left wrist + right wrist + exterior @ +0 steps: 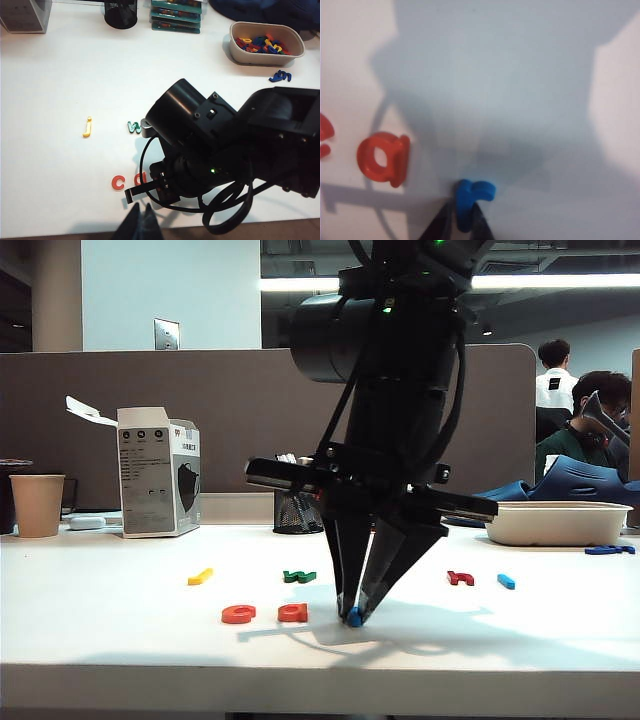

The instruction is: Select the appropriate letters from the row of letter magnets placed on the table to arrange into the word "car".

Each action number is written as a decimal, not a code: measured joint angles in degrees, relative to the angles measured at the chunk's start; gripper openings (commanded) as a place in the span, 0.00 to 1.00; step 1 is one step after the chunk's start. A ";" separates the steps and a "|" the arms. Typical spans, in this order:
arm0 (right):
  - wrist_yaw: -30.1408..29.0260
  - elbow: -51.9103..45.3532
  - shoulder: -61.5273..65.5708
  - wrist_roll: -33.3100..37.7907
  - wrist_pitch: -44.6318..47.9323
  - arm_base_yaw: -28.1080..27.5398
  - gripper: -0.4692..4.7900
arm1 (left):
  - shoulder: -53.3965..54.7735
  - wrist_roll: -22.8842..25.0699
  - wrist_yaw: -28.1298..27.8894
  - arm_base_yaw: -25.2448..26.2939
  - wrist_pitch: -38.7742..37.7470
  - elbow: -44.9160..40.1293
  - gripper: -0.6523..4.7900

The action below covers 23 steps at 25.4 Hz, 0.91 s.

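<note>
With the right claw half-parted around the blue r beside the a on the table (left claw pinched, empty), open fully, then lift straight.

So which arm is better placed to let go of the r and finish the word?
Right. Its gripper stands at the r on the table, beside the a. The left gripper hangs back, empty.

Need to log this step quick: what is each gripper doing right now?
Left gripper: fingers together, holding nothing, raised above the table.
Right gripper: down at the table, fingers either side of the blue r; grip or release cannot be told.
</note>
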 measured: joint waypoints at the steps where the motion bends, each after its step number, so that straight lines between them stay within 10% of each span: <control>1: -0.02 0.00 0.00 0.00 0.00 0.00 0.24 | 0.00 0.00 0.00 0.00 0.00 0.00 0.11; 23: -1.62 -0.39 -1.55 1.25 0.98 -0.15 0.27 | 0.00 0.00 0.00 0.00 0.00 0.00 0.11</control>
